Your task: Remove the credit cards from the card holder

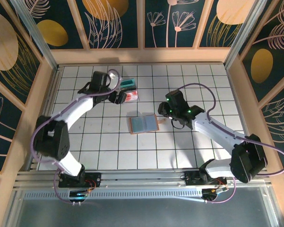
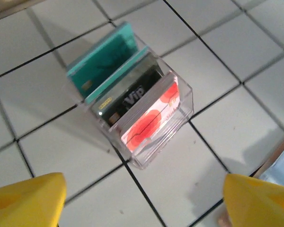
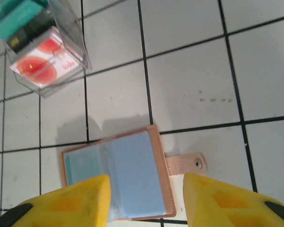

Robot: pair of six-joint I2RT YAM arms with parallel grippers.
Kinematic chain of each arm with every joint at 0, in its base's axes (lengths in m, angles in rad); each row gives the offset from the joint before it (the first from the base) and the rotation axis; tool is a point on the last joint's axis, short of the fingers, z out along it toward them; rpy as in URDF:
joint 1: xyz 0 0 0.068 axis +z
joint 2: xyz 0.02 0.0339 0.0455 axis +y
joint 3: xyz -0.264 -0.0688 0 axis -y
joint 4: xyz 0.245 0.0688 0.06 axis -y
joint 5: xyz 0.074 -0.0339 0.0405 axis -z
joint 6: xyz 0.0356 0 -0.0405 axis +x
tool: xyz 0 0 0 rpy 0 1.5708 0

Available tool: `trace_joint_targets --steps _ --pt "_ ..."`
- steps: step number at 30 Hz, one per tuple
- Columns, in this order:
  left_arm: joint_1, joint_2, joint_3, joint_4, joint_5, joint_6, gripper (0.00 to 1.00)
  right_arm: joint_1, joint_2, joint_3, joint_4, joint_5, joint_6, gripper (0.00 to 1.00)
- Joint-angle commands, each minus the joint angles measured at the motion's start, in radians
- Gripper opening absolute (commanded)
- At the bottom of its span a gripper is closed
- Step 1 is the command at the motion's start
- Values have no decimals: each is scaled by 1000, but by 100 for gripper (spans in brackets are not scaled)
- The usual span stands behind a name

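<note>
Tan-pink leather folding card holder point(image 3: 118, 179) lies open flat on the white-tiled counter point(image 3: 194, 80), blue-grey inside up. Right tool point(image 3: 146, 203) sits abt half open just off the holder's far-right corner, nothing pinched afaict. Left tool point(image 2: 143, 201) is wide and empty, past the holder's far-left corner, above the clear plastic box of teal, black and red cards point(image 2: 142, 113). Risk imo: the fingers shut on the whole flap instead of a card, so the holder lifts or slides w/ nothing bracing it.

left arm point(image 1: 75, 109): white shells, black joints
right arm point(image 1: 217, 130): white shells, black joints, small green lights point(image 1: 190, 111) by the wrist
cables point(image 1: 195, 84): purple, looping beside each arm
left fingers point(image 2: 26, 198): yellow, blocky
right fingers point(image 3: 227, 201): yellow, blocky, black trim
bases point(image 1: 80, 179): black
</note>
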Motion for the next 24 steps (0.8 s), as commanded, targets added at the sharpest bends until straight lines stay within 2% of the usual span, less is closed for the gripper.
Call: trace_joint_targets --steps 1,2,7,10,18,20,24 --pt "-22 -143 -124 167 -146 -309 95 28 47 31 -3 -45 23 43" --pt "-35 -174 -156 167 -181 -350 99 34 63 34 5 -60 24 42" --pt "-120 -321 -360 127 -387 -581 99 78 170 64 53 -124 19 38" --pt "-155 -390 -446 91 -463 -702 99 116 241 104 67 -140 7 33" --pt "-163 -539 -622 175 -557 -881 99 255 449 303 -91 33 -77 33" --pt "-163 -548 -642 193 -562 -908 99 276 488 338 -123 60 -87 35" --pt "-163 -537 -660 212 -569 -934 99 300 538 376 -142 76 -102 51"
